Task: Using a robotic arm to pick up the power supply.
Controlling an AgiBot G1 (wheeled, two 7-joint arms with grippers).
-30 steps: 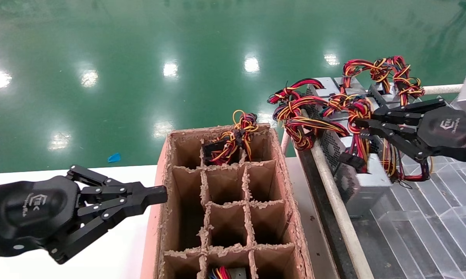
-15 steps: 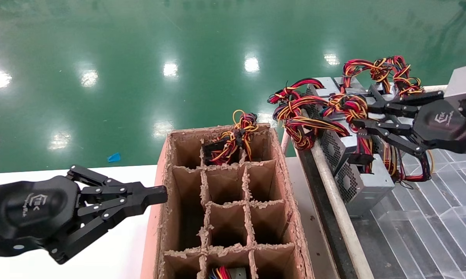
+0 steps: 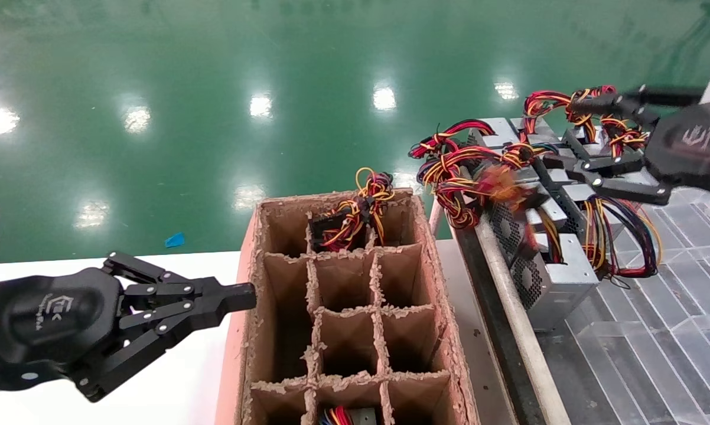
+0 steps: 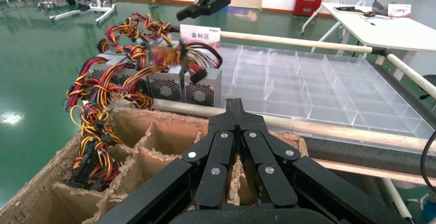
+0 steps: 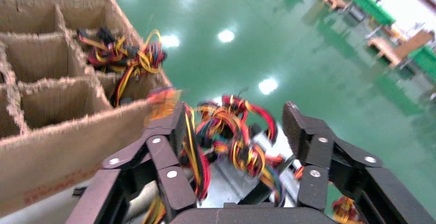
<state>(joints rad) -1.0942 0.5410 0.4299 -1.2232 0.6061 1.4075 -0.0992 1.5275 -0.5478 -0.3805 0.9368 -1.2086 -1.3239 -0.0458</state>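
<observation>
Several silver-grey power supplies [image 3: 559, 277] stand in a row at the right, their perforated sides facing the box and knotted red, yellow and black wires [image 3: 449, 171] on top. My right gripper [image 3: 585, 133] hangs open above the far end of the row. In the right wrist view a wire bundle [image 5: 234, 136] lies between its spread fingers [image 5: 303, 131], over a silver power supply [image 5: 226, 183]; the fingers touch nothing that I can see. One wire knot [image 3: 500, 183] is blurred with motion. My left gripper [image 3: 246, 292] is shut and empty beside the cardboard box.
A cardboard box [image 3: 343, 330] with divider cells stands in the middle; its far cell holds a wired unit [image 3: 349, 221]. A metal rail [image 3: 508, 295] separates it from the clear plastic tray [image 3: 656, 342] under the power supplies. White table [image 3: 178, 389] at left, green floor beyond.
My right gripper has risen and opened over the power supplies; one wire knot swings. The left arm has not moved.
</observation>
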